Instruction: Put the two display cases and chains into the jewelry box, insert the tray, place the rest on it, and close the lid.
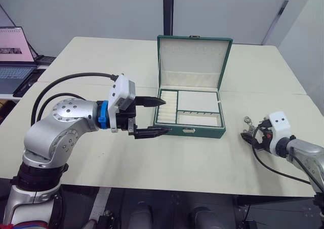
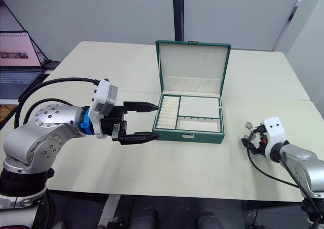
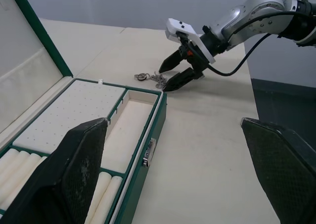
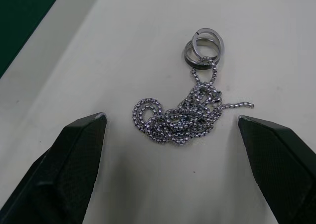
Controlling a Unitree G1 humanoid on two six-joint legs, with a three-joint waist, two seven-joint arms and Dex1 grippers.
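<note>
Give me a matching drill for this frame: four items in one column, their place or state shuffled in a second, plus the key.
Items
1. chain
2. lid
3. tray
4. left pincer

Place or state
A. seated in the jewelry box
B. standing open at the back of the box
C. loose on the table, between the open fingers of the right pincer
D. open and empty, just off the box's front left corner

Pairs: 1-C, 2-B, 3-A, 4-D
</note>
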